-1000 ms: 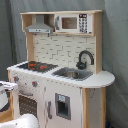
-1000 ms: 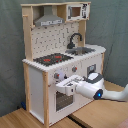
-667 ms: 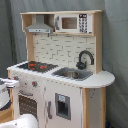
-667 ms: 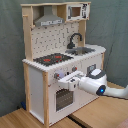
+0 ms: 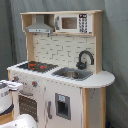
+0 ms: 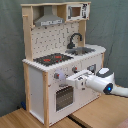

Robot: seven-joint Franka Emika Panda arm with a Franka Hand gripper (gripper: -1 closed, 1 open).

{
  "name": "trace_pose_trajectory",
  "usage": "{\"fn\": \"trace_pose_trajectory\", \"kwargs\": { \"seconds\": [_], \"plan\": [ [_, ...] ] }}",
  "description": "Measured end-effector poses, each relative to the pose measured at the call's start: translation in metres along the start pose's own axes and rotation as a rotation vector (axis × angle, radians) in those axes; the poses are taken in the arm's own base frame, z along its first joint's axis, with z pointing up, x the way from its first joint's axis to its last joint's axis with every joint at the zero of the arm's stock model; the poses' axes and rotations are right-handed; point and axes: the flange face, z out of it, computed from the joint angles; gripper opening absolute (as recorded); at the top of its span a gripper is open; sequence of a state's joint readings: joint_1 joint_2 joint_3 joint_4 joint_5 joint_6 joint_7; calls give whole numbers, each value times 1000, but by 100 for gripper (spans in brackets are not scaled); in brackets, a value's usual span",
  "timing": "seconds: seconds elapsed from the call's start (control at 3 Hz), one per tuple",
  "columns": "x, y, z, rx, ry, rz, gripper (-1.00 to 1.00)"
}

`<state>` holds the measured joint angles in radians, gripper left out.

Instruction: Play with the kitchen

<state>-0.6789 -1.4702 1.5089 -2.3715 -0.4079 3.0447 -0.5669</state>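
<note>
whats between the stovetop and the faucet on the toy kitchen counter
A recessed grey metal sink, set in the white counter between the red-ringed black stovetop and the curved black faucet, which stands at its back corner. It shows in both exterior views.

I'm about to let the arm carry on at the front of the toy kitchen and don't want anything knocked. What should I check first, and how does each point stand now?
1. Gripper is at the kitchen front, just above the oven door: ok.
2. Fingers open or shut: cannot tell.
3. Contact with a knob: cannot tell; the gripper is close beside it.
4. Oven door shut: ok, it looks flush in the second exterior view.
5. Stovetop and sink free of loose items: ok.
6. Kitchen standing upright: ok in both exterior views.
</note>
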Motion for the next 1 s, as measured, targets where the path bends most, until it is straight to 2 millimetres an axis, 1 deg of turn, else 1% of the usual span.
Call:
{"fn": "trace_pose_trajectory", "kwargs": {
  "seconds": [0.33,0.67,1.0],
  "plan": [
    [-28,-20,2,33,-29,18,100],
    [-60,-44,8,73,-63,42,100],
    [-78,-72,19,109,-55,40,100]
  ]
}}
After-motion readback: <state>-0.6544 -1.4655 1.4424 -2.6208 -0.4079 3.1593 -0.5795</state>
